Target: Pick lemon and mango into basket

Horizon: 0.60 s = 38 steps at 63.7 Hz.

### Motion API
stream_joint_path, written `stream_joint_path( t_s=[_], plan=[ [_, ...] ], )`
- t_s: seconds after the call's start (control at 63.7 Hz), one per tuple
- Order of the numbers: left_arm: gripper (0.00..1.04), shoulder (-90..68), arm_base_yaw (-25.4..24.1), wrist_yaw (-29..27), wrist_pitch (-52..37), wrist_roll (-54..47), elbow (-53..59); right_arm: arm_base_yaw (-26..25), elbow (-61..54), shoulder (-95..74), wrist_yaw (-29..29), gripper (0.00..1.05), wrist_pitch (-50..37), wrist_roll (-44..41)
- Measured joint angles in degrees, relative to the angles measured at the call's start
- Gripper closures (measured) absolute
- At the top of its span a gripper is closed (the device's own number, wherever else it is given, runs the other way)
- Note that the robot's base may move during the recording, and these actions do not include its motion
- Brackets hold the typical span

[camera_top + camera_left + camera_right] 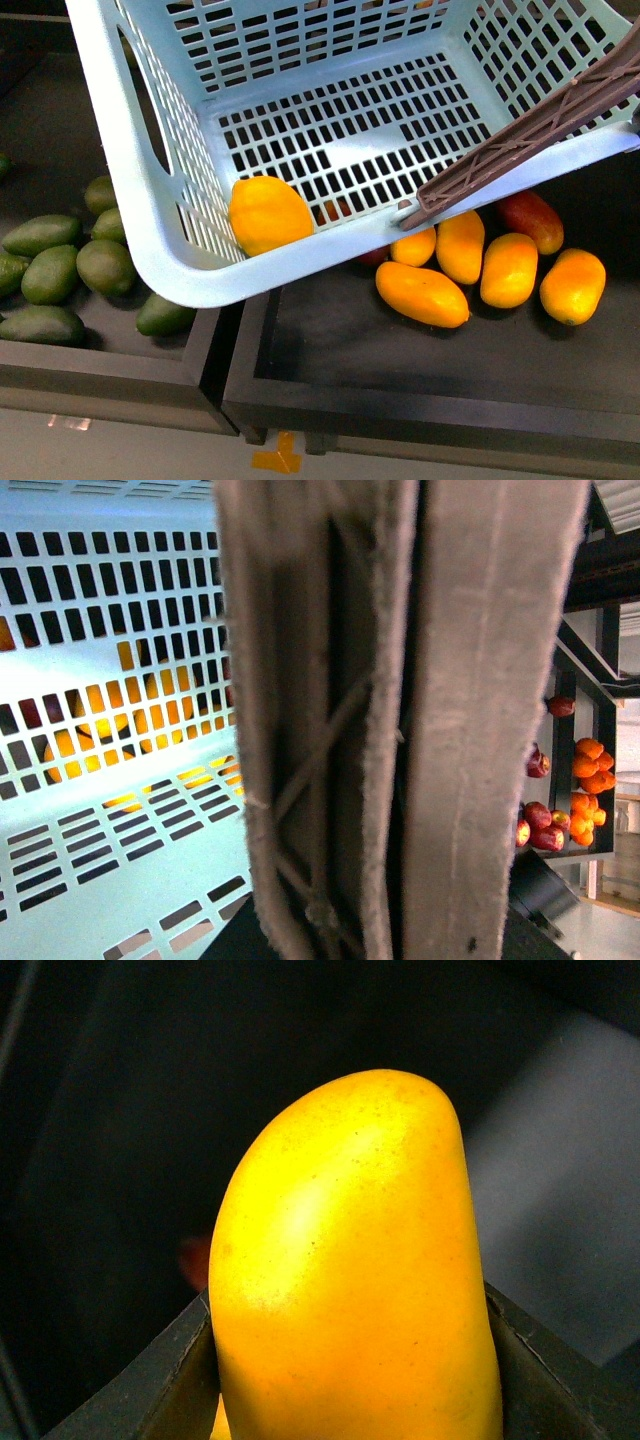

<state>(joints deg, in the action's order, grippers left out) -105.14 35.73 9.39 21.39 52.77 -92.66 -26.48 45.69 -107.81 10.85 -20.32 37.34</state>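
The right jaws pinch the smooth orange-yellow oval mango (350, 1260), which should clear the rim of the tilted light aqua slotted plastic basket (190, 285) and be released low towards its 8 o'clock corner; the left jaws' state cannot be told

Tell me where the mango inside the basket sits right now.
Front view: the mango lies in the basket, in its near left corner against the front wall, left of the brown handle.

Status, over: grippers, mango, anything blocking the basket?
Right gripper shut on mango. Left gripper unseen, basket handle fills its view. Second mango already in basket. No obstruction seen.
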Motion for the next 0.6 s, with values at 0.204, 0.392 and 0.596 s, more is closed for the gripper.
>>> stream_joint_path(
  t_s=[0.204,0.392,0.596],
  plan=[
    [0.88,0.0,0.02,0.11,0.0,0.02,0.0,-1.4,-6.73,20.76,2.03,0.43,1.99,-5.2],
    [0.88,0.0,0.0,-0.17,0.0,-0.02,0.0,4.07,-6.93,39.45,-0.79,0.43,5.09,-7.54],
    [0.88,0.0,0.0,0.0,0.0,0.0,0.0,30.14,-6.01,40.04,-17.38,0.43,2.49,-12.81]
  ],
)
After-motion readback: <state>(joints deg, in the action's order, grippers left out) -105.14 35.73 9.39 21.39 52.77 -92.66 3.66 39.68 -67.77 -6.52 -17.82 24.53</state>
